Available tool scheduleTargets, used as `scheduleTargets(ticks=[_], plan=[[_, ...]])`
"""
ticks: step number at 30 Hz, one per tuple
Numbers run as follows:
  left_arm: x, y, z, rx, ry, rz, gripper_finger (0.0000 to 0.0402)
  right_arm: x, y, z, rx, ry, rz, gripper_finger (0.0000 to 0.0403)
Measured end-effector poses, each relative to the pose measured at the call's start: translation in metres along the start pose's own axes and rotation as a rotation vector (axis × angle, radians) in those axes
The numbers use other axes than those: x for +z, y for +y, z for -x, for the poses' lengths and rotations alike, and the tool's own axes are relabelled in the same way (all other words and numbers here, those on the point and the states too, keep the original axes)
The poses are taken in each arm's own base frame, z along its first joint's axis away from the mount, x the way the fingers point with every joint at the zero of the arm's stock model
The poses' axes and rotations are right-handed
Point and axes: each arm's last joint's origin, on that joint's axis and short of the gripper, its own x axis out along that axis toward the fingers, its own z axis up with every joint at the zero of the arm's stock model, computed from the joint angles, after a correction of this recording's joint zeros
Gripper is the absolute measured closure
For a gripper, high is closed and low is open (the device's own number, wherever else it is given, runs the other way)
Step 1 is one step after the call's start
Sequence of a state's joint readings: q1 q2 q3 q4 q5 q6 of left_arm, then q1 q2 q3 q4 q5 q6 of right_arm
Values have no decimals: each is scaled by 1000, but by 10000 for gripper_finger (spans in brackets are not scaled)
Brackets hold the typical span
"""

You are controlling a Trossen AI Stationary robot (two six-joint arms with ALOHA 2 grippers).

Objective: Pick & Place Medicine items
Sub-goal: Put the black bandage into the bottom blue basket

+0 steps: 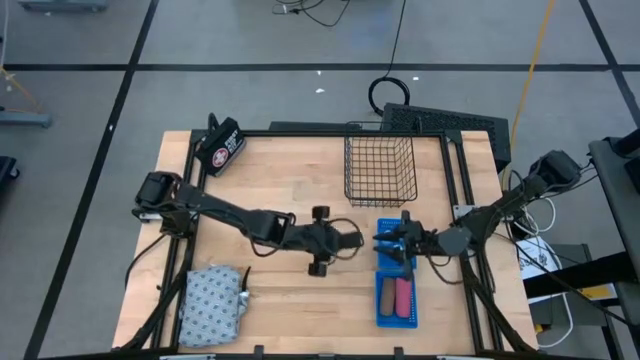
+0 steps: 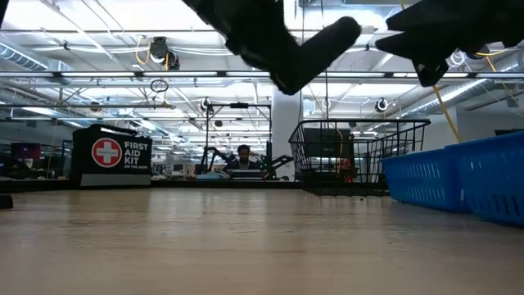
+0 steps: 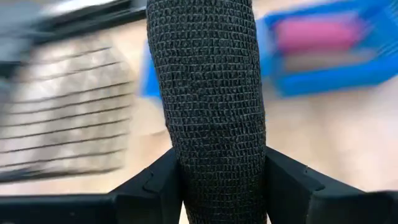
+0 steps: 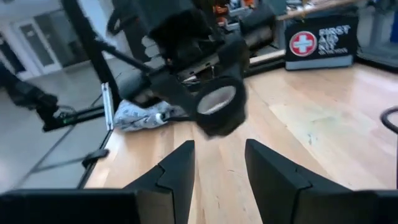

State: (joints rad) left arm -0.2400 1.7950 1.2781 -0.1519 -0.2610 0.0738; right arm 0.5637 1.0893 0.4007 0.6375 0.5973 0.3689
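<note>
- The left gripper (image 1: 352, 241) hung above the desk (image 1: 290, 180) centre, fingers (image 3: 155, 186) clenched on the black roll (image 3: 208, 106).
- The right gripper (image 1: 385, 243) hovered at three o'clock over the blue tray (image 1: 383, 300), fingers (image 4: 180, 165) released.

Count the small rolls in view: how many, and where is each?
3. The black roll is clamped in the left gripper; the pink roll and the brown roll lie side by side in the blue tray. More may be hidden.
</note>
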Motion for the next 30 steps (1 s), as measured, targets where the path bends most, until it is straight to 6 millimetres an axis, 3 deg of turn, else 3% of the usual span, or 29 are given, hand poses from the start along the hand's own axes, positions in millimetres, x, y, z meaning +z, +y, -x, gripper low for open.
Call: scheduleTargets(ticks=[7,13,18,30], plan=[[11,-4,11,267,128,-269,220,7,-9,-7,34,-17,-65,229],[21,-5,17,405,135,-372,220,13,-22,-14,-28,-45,-67,152],[20,-1,16,418,145,-372,220,19,-27,-19,-20,-105,-117,109],[20,1,15,422,144,-355,220,17,-38,-40,8,-190,-159,104]])
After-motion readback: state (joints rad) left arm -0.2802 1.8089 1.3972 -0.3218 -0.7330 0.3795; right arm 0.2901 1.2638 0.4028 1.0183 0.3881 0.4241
